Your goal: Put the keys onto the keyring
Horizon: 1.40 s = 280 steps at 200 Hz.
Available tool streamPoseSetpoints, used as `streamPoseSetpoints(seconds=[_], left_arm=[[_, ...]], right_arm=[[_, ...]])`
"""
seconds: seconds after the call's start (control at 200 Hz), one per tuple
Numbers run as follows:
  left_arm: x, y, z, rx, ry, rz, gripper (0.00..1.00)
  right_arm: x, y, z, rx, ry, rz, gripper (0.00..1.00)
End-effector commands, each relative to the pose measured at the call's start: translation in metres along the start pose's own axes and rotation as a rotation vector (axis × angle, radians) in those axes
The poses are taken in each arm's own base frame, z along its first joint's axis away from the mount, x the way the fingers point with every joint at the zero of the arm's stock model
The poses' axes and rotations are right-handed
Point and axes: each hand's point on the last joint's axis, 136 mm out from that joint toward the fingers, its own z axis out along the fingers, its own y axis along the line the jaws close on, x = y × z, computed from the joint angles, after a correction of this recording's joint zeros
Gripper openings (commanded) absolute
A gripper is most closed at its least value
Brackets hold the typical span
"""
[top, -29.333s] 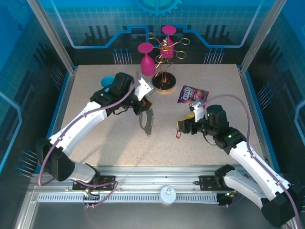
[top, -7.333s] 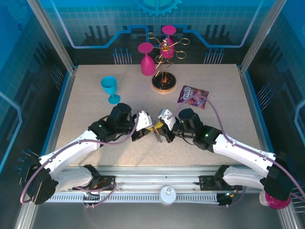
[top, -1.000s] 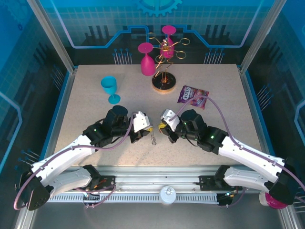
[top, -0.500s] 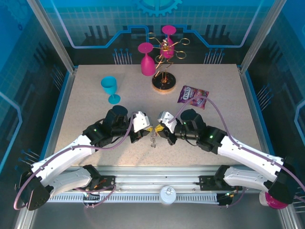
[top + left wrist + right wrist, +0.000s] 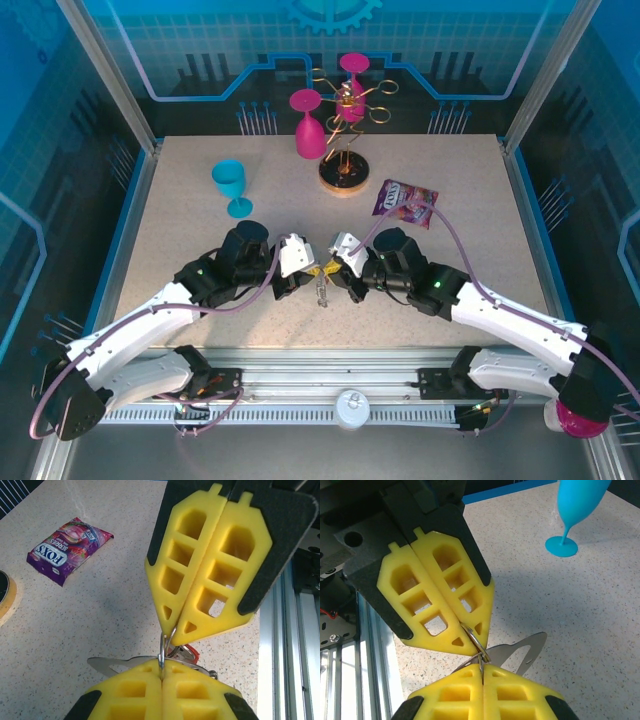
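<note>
Two robot arms reach inward and meet tip to tip just below the centre of the top view, over a speckled table. We see the left fingers pressed fully together at the bottom of the left wrist view. They pinch a thin silver ring that belongs to the keyring. The keyring's flat grey loop juts out to the left just behind those fingers, above the table.

The right fingers come down from the top of that same view, also closed tight. Their tips nip a thin silver ring at the very spot where the two pairs meet. We cannot tell whether this is one ring or two. The red tag of the keys peeks out just below the right fingertips, at the lower centre of the frame.

In the top view, a blue cup stands at upper left and a purple snack packet lies at upper right. Both are well apart from the fingers.
</note>
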Motion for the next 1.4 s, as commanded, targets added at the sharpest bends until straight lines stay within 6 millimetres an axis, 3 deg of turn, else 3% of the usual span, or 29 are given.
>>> streamPoseSetpoints(seconds=[0.0,0.29,0.475,0.881,1.396], left_arm=[[-0.016,-0.007,-0.005,0.044,-0.044,0.055,0.00],[-0.010,-0.003,0.001,0.035,-0.015,0.065,0.00],[-0.010,-0.003,0.001,0.035,-0.014,0.079,0.00],[-0.016,-0.011,-0.004,0.044,-0.071,0.189,0.00],[-0.018,0.000,-0.004,-0.086,-0.096,0.317,0.00]], right_arm=[[-0.024,-0.005,-0.002,0.034,-0.068,0.023,0.00],[-0.029,0.001,-0.003,-0.003,-0.113,0.032,0.00],[-0.024,-0.007,-0.002,0.038,-0.096,0.069,0.00],[-0.024,-0.031,-0.001,0.163,-0.083,0.273,0.00],[-0.036,-0.031,0.001,0.127,-0.175,0.516,0.00]])
